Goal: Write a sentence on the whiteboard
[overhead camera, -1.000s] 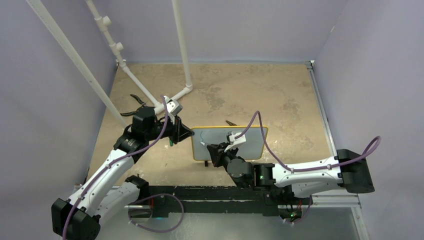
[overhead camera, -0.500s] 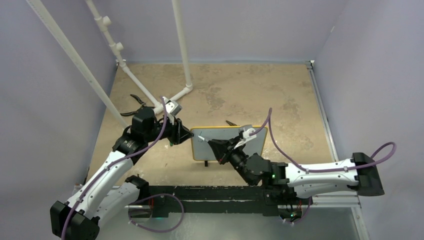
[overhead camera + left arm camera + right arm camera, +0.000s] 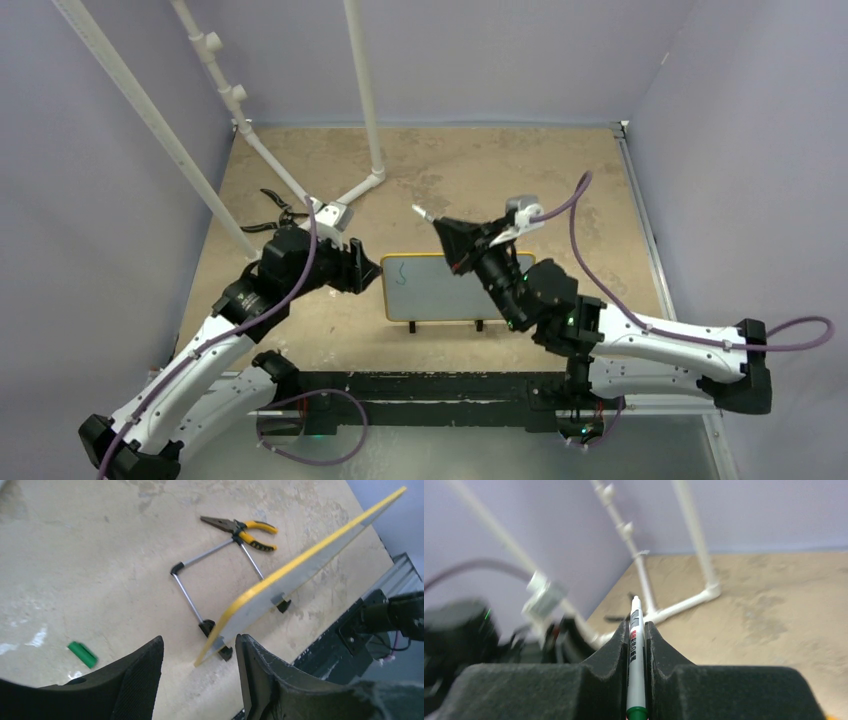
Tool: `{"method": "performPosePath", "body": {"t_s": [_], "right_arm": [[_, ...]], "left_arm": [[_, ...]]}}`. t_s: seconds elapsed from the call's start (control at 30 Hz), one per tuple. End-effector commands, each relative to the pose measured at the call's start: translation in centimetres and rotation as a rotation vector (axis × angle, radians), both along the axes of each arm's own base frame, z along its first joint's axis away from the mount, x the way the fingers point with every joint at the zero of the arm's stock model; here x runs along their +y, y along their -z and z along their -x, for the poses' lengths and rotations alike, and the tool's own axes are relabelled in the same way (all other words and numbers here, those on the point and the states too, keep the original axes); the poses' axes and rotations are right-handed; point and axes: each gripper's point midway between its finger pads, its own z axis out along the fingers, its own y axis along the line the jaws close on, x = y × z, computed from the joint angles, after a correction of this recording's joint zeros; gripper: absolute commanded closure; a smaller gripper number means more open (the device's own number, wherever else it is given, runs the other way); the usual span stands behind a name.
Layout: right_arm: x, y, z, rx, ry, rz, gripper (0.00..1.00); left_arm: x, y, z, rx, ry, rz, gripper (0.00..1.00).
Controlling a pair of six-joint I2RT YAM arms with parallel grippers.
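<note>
The whiteboard (image 3: 460, 290) is standing upright on its feet on the desk (image 3: 480, 170), bearing one short green stroke (image 3: 402, 272) near its left end. The right hand (image 3: 447, 228) is clamping a marker (image 3: 634, 645) between its fingers and hovering clear of the board. The left hand (image 3: 372, 272) is half open just beside the board's left edge.

Yellow-handled pliers (image 3: 237, 527) lying on tan table (image 3: 100, 555); small green piece (image 3: 82, 653) lying well apart; white pipes (image 3: 365, 90) standing behind.
</note>
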Motion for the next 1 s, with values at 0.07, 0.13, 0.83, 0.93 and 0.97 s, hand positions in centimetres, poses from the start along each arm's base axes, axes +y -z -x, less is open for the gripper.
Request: {"method": "performPosePath", "body": {"t_s": [0.07,0.13,0.83,0.93,0.97], "right_arm": [[-2.9,-4.8,-5.7,-0.107,0.091,0.053,1.00],[-3.7,-5.3,-7.0,-0.114,0.125,0.067,1.00],[-10.6,-6.6,-8.9,-0.110,0.321,-0.020,1.00],[-10.8,-6.9,-8.6,-0.119,0.314,-0.034,1.00],[-10.9,-7.0,-8.5,-0.120,0.315,-0.039,1.00]], "left_arm": [[-1.6,0.1,2.2,0.071,-0.072,-0.040,0.47],[-1.8,-0.2,2.6,0.077,-0.081,-0.038,0.48],[-10.3,9.6,8.7,0.149,-0.231,-0.149,0.52],[-10.3,10.9,8.5,0.146,-0.272,-0.182,0.54],[-10.1,11.1,8.3,0.141,-0.288,-0.190,0.54]]}}
